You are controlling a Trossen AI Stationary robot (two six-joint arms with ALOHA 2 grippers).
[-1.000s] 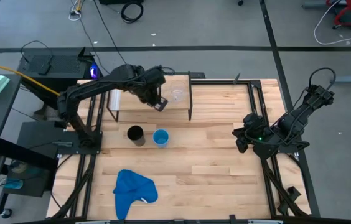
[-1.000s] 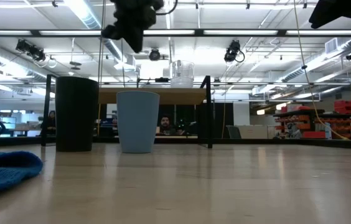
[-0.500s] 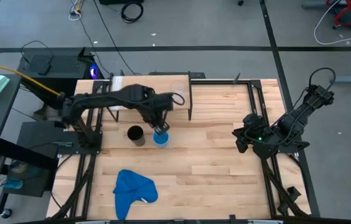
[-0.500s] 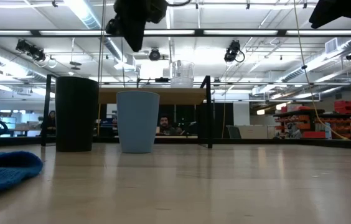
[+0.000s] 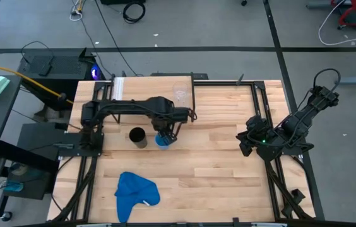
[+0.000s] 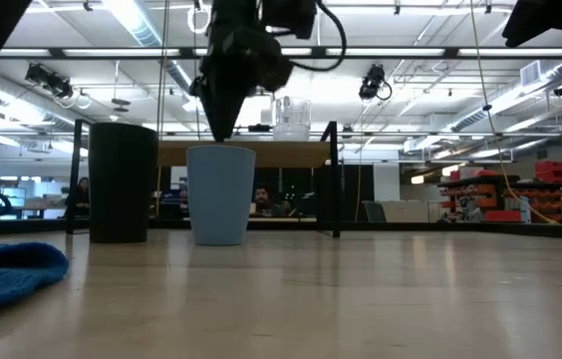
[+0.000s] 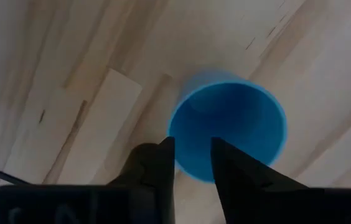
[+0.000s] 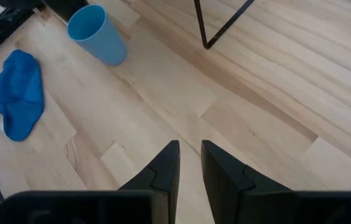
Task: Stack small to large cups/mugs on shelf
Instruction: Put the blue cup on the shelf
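The clear cup (image 5: 180,96) sat on the shelf (image 5: 134,85); the left gripper (image 7: 192,163) (fingers parted, empty) hovered just above the blue cup's (image 7: 228,130) rim, black cup (image 5: 137,136) untouched.

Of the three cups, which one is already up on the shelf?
The small clear cup: it stands on the shelf, while the light-blue cup and the black cup stand on the table below it.

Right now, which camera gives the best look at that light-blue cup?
The left wrist view: the light-blue cup is large near its middle, open mouth up, with the left gripper just above its rim. The low view shows its side, the right wrist view shows it small and far off, and the high view mostly hides it under the arm.
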